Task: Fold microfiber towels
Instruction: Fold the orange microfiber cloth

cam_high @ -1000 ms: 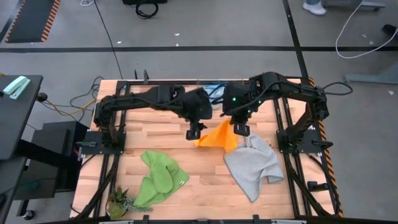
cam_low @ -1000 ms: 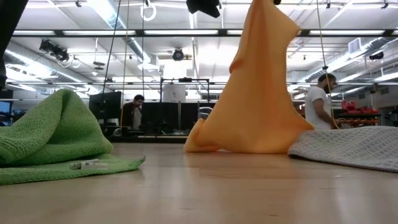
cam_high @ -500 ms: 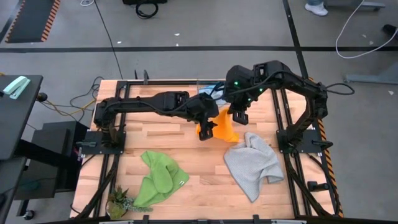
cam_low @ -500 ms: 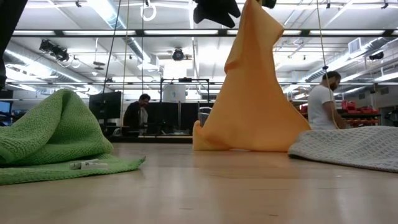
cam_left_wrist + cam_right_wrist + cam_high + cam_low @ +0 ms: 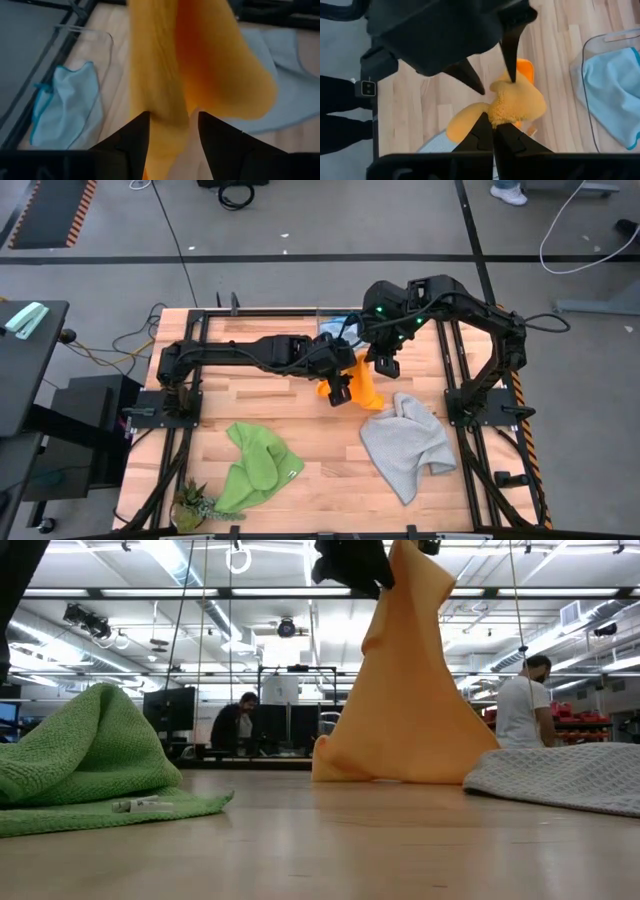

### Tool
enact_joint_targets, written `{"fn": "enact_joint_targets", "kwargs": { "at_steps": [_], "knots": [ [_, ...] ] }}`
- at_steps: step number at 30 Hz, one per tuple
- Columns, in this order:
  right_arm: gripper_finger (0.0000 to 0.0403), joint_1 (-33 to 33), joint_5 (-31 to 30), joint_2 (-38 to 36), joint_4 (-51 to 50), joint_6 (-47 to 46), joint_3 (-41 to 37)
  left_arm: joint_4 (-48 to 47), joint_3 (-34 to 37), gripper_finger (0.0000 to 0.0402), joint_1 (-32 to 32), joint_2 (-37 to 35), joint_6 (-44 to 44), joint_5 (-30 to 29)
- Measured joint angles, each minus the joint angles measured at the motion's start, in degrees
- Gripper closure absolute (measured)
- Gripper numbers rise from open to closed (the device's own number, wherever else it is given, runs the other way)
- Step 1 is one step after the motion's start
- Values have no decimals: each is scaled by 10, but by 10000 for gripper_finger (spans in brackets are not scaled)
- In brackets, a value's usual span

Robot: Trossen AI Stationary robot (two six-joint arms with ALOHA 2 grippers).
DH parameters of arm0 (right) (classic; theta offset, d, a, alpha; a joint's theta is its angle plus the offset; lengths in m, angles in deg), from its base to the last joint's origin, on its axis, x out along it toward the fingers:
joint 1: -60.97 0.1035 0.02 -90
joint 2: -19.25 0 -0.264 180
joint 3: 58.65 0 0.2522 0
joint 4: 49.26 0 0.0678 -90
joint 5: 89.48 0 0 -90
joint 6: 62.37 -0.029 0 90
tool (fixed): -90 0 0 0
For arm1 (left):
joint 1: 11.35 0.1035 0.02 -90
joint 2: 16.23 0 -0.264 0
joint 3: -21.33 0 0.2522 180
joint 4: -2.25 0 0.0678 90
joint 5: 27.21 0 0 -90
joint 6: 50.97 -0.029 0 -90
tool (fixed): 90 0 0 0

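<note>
Right tool pinching orange towel above wood table; left tool spread.

Towels on wooden table

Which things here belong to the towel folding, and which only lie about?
Job: orange towel, held by the right gripper, left gripper at it; green towel; grey towel; blue towel.
Lying about: small plant, clear bin.

Bright, even overhead light — ceiling strips glare in low view; left wrist view blurred up close.
</note>
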Motion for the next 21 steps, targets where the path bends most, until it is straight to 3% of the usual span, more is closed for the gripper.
{"fn": "enact_joint_targets", "kwargs": {
  "at_steps": [15, 21],
  "knots": [
    [403, 0, 5, 1, -1, 15, 8, -13, -1, 229, 0, 27, 41, -31],
    [403, -1, 5, 0, -1, 16, 31, -28, 1, 248, -1, 33, 54, -66]
  ]
}}
